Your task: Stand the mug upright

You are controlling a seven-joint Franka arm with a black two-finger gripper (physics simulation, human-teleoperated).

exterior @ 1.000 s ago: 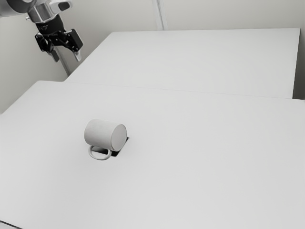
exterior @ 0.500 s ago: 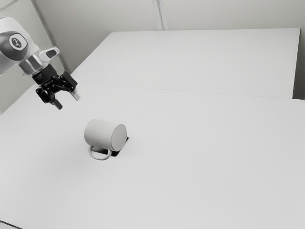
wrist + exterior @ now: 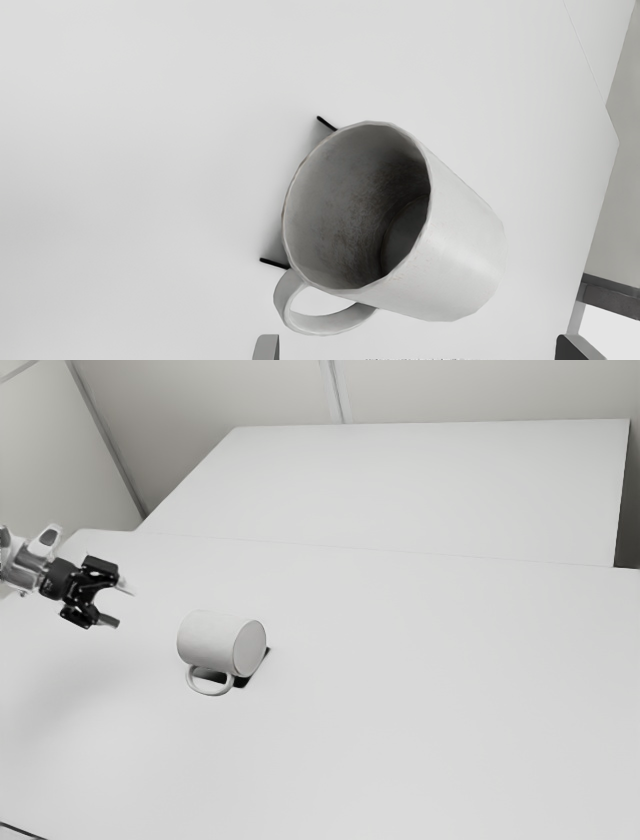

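Mug (image 3: 208, 640) lying on its side on the worktop (image 3: 400, 730), closed base toward the exterior view's right, handle (image 3: 283, 300) sticking out from its side. Tool (image 3: 125, 608) at the exterior view's left, near the mug but apart from it, fingers spread wide with nothing between them. Wrist view looks in through the open mouth: grey, mottled inner wall, darker toward the bottom.

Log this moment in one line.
claw open, clear of mug | mug on its side, mouth toward claw | not yet upright
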